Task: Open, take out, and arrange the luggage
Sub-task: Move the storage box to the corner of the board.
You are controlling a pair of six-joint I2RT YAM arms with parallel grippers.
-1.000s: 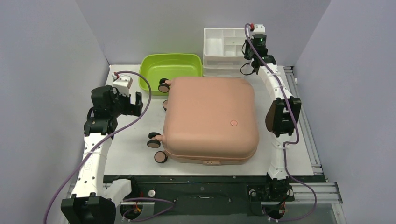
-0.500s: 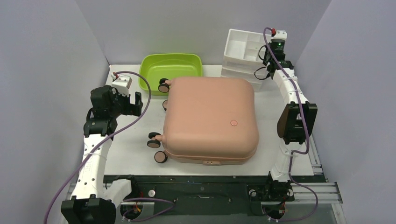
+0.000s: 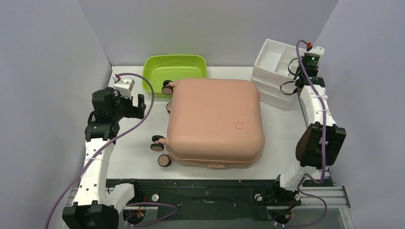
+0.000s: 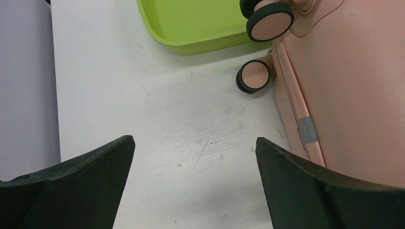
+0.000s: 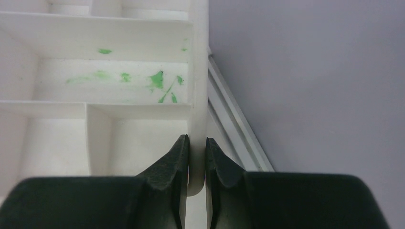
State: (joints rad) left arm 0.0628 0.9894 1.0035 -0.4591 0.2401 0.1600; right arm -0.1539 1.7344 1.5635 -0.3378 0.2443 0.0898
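Right gripper (image 5: pixel 196 141): the jaws are nearly closed and clamp the thin outer rim wall of the white plastic drawer organizer (image 5: pixel 198 71), one finger inside the tray and one outside. The gripper holds nothing else. The organizer's compartments extend to the left of this gripper and show green smears on the floor of one cell. The grey enclosure wall is just beside the gripper on its right.

The large salmon-pink hard-shell suitcase (image 3: pixel 215 119) lies left of and nearer than the right gripper, apart from it, flat on the white table (image 4: pixel 143 119) with its logo side up. Its two shell halves are together along the visible seam, and no lining or contents show.

Left gripper (image 4: pixel 193 141): the jaws stand fully apart and hold nothing. It hangs above bare table. The suitcase edge and two black-and-pink caster wheels (image 4: pixel 254 76) are ahead of it and to its right. The lime-green plastic tub (image 4: pixel 200 24) is further ahead, with one wheel overlapping its rim in this view.

Task status, judged from the layout:
- Opening: not yet done. The suitcase is closed and neither gripper touches it.
- Taking out: not begun.
- Arranging: not begun. The tub appears empty, as do the organizer cells that are in view.

The grip on the organizer is probably a preparatory placement of that tray.
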